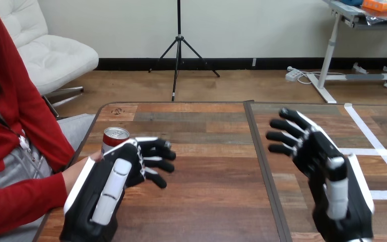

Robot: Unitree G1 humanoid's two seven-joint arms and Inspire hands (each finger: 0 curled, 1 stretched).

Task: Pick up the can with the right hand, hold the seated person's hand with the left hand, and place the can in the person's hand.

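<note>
Can (116, 136) stands upright far left, just behind my left hand (112, 177), loose-fingered beside the person's hand (76, 177); my right hand (318, 151), spread wide and empty, hovers well apart across the wooden table (211, 201).

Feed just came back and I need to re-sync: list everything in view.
table: one, brown wood, across the view.
can: one, red with silver top, upright near the table's left edge, behind the left hand.
tape lines: several, white, table's right part.
person's hand: one, red sleeve, view's left, partly hidden by the left hand.
left hand: one, black and white, in front of the can.
right hand: one, black and white, open, empty, over the table's right half.
</note>
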